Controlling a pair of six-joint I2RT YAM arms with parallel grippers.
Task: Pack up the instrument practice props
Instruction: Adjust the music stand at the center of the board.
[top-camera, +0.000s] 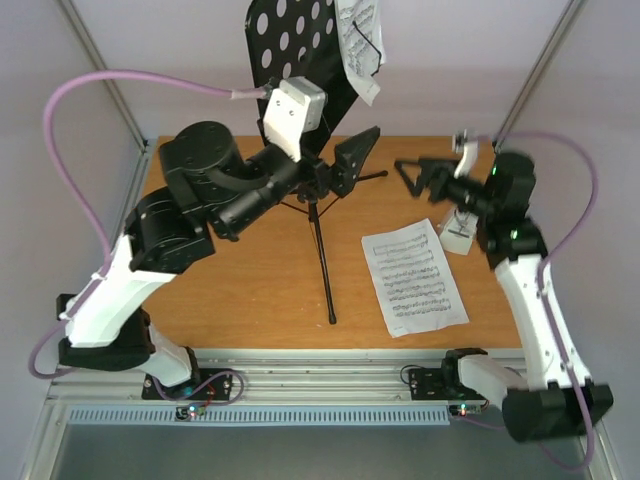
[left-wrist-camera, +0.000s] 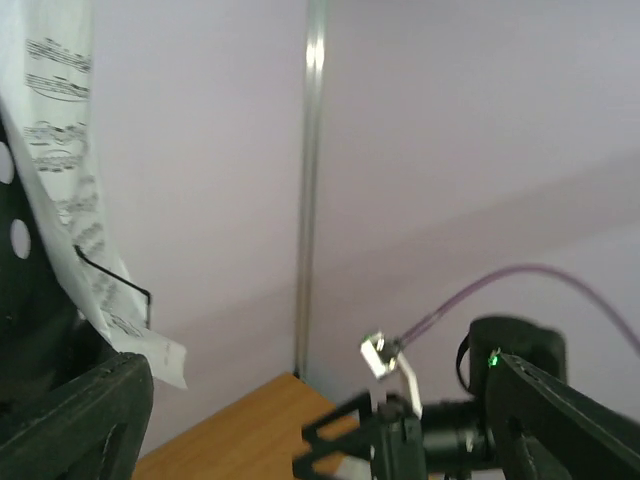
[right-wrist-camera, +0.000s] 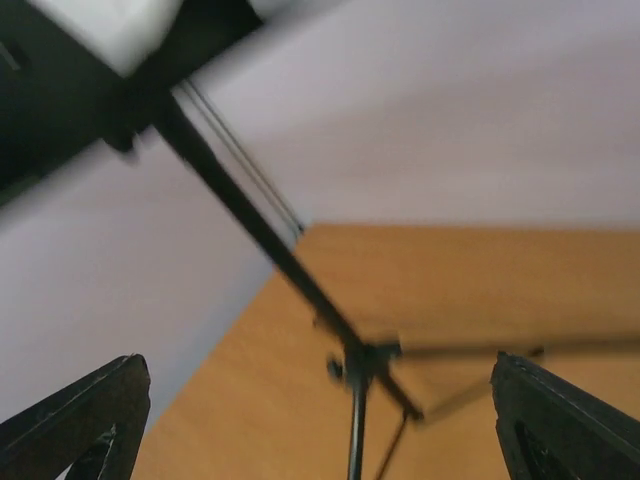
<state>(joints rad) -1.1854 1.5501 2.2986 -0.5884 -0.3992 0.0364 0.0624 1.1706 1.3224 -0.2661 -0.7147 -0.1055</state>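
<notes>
Seen from above, a black music stand stands upright near the middle of a wooden tabletop. Its long axis is vertical. One tripod leg points straight at the near edge, where I sit behind the arms, and a second leg points right. The third is hidden behind the left arm.

At the top of the pole, the stand's back plate, black with round holes, tilts back toward the far side. A hanging sheet of printed music sits at the plate's right edge behind a thin wire arm. Its long side runs up and down.

A flat sheet of music lies on the tabletop to the right of the stand. Its long axis runs far to near, with the near end angled slightly right. Just beside its far right corner is a small pale metronome, partly hidden under the right arm. I cannot tell which way it faces.

The left gripper hovers by the pole below the plate. It points right, spread wide and holding nothing. The right gripper hangs above the tabletop to the right of the stand. It points left toward the pole, also wide apart and empty. Its wrist view is blurred but shows the tripod hub between the spread fingers.
</notes>
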